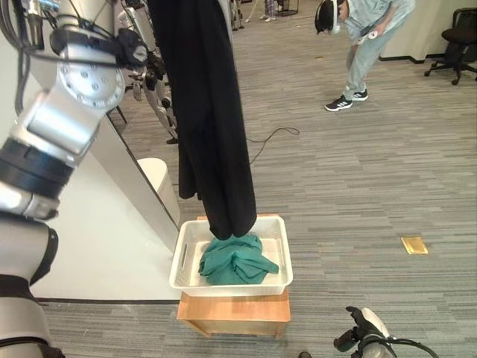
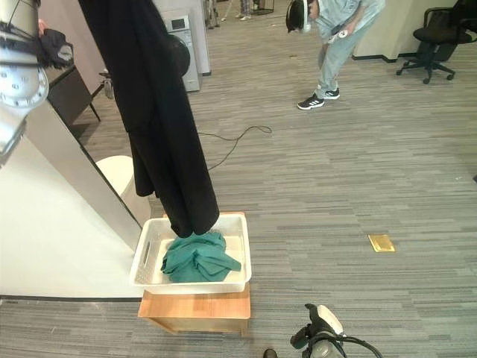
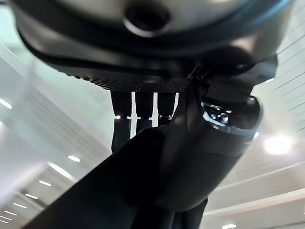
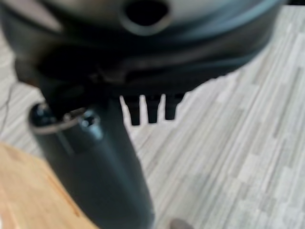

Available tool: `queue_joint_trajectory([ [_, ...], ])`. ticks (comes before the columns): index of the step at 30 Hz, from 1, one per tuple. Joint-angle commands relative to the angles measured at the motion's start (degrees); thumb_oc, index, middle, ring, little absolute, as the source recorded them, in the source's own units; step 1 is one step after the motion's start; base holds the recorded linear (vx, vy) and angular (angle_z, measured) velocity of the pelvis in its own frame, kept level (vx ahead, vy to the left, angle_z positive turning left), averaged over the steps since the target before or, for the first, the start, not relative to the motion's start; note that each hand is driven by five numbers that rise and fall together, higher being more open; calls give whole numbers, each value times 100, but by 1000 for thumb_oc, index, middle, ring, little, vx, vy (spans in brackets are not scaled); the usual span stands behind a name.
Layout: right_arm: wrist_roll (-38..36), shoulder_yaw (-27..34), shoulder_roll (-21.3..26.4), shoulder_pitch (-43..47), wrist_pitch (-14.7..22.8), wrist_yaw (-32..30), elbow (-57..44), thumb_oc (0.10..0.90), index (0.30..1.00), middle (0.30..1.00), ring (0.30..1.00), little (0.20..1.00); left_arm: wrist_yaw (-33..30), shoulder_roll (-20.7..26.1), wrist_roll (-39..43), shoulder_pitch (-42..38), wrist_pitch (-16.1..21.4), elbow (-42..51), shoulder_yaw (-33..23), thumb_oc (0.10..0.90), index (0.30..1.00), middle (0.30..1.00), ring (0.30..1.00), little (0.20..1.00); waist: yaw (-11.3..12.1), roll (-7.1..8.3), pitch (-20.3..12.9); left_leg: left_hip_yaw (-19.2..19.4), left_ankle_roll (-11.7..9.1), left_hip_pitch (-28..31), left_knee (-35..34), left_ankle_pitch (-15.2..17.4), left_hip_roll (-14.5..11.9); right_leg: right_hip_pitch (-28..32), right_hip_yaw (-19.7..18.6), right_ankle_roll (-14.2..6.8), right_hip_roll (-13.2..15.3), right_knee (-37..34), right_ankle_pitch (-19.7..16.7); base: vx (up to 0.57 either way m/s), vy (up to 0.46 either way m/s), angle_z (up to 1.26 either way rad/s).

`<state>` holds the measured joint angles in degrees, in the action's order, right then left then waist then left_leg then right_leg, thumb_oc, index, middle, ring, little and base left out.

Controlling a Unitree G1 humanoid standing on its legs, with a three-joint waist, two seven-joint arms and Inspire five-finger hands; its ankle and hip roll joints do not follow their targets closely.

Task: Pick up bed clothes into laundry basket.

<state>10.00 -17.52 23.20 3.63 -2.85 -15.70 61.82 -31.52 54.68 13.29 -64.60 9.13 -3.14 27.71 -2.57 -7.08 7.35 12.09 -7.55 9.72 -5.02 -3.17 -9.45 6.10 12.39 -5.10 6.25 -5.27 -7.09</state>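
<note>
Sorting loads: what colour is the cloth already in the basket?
Teal green cloth in the white basket, clearest in the left eye view.

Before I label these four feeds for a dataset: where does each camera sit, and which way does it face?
Left eye view: on the head, looking down at the white laundry basket on its wooden stool; raised left arm, right hand.
Right eye view: beside it, same scene; both share the hanging black garment, green cloth and a person.
Left wrist view: on the raised left wrist, facing the ceiling; left hand pinches the black garment.
Right wrist view: on the low right wrist, facing the floor; fingers straight.
</note>
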Motion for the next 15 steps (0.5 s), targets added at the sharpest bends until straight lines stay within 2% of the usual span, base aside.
queue_joint_trajectory([
  [1,103,8,134,195,72,-290,-1,800,900,900,900,900,-133,419,-73,-213,374,-143,-765,400,300,300,300,300,197,388,-61,-442,107,-191,2,311,-12,829,483,-512,389,27,1212,0,0,0],
  [3,97,37,160,194,62,-290,36,800,900,900,900,900,1,306,-87,371,389,204,-1092,400,300,300,300,300,232,414,-54,-477,104,-192,2,314,-10,859,509,-504,382,27,1225,11,-15,4],
  [9,119,92,183,257,29,-297,40,800,900,900,900,900,267,-68,-147,1156,332,344,-1315,400,300,300,300,300,318,476,8,-551,101,-217,2,317,-7,885,573,-483,374,27,1224,10,-8,6],
  [15,160,46,186,291,1,-270,14,800,900,900,900,900,436,-550,-553,1362,-27,-512,-1224,400,300,300,300,300,273,509,71,-561,106,-277,2,303,-1,834,597,-479,375,27,1199,9,-1,7],
])
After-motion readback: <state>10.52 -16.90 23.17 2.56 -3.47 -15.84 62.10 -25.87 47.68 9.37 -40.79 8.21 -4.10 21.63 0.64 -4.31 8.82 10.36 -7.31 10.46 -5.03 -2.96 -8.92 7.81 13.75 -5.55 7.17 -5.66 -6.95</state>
